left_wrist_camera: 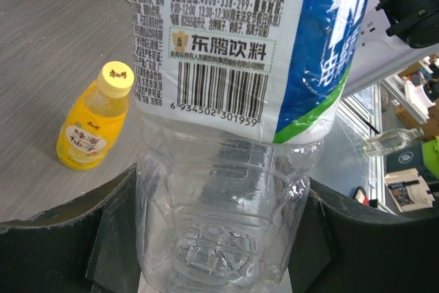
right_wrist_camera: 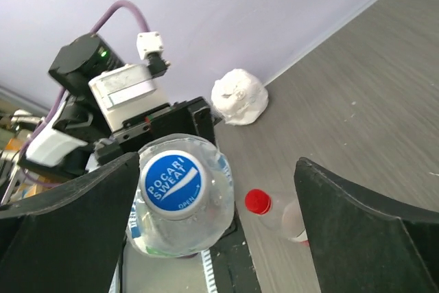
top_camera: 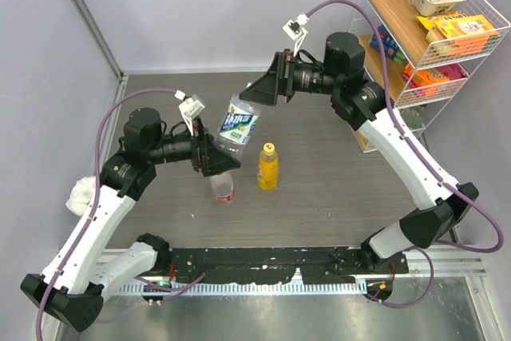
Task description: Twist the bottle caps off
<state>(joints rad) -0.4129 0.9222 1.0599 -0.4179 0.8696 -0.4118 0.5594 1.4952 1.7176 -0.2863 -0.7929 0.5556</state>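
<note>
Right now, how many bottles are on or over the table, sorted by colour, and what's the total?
Clear bottle with blue-and-white label: 1
Yellow bottle: 1
Clear bottle with red cap: 1
Total: 3

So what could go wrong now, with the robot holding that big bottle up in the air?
The blue cap sits close to one finger of the open right gripper, not in the middle, so closing might shove the clear bottle sideways. The left gripper holds that bottle low down, so it may squash or spin when the cap is turned. If it slips, it could hit the red-capped bottle or the yellow bottle nearby.
</note>
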